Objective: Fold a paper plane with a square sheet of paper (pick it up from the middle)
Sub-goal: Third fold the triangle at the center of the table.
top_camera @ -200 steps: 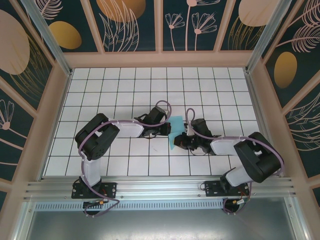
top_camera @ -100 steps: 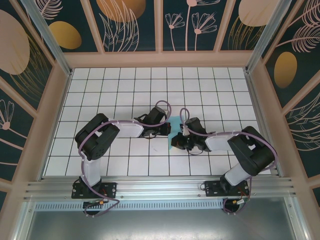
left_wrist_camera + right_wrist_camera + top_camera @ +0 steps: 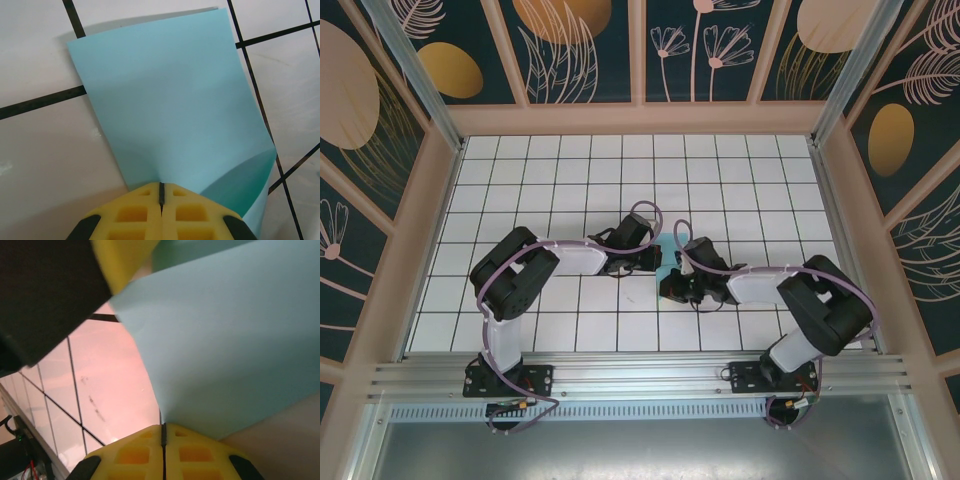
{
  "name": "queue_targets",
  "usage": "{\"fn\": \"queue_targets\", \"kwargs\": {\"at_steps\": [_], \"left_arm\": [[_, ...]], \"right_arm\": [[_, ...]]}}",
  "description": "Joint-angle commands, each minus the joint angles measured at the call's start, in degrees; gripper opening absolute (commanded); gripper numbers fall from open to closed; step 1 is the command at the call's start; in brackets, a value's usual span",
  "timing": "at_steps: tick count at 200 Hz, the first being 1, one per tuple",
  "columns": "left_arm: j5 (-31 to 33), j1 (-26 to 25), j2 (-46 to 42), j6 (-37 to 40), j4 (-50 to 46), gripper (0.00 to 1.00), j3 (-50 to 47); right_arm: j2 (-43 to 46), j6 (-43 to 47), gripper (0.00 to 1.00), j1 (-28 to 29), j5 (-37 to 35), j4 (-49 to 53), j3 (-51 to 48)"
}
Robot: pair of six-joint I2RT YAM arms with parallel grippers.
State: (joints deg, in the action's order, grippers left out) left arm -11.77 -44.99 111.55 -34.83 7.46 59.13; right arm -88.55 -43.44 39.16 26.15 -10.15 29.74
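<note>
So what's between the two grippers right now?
The paper. The left gripper and right gripper each pinch an edge of it, shut tight, as both wrist views show.

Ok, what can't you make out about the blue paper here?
- Top view: the square sheet of paper is a sliver between the left gripper and right gripper; folds too small to read.
- Left wrist view: yellow fingers cover its near edge; the lower right corner runs off the frame.
- Right wrist view: it runs off the top and right edges; the dark shape at upper left is too blurred to identify.
</note>
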Motion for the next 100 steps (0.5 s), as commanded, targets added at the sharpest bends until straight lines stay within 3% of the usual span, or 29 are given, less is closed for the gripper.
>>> {"fn": "queue_targets", "kwargs": {"at_steps": [1, 48, 100], "left_arm": [[-0.1, -0.1, 1.7, -0.2, -2.8, 0.05, -0.3], [0.1, 0.0, 1.5, -0.1, -2.9, 0.05, -0.6], [0.3, -0.1, 1.2, -0.1, -3.0, 0.05, -0.4]], "right_arm": [[-2.9, 0.4, 0.06, 0.7, -4.8, 5.2, 1.9], [0.7, 1.7, 0.06, 1.9, -5.7, 9.7, 4.5], [2.6, 0.9, 0.06, 2.9, -2.7, 6.7, 4.3]]}}
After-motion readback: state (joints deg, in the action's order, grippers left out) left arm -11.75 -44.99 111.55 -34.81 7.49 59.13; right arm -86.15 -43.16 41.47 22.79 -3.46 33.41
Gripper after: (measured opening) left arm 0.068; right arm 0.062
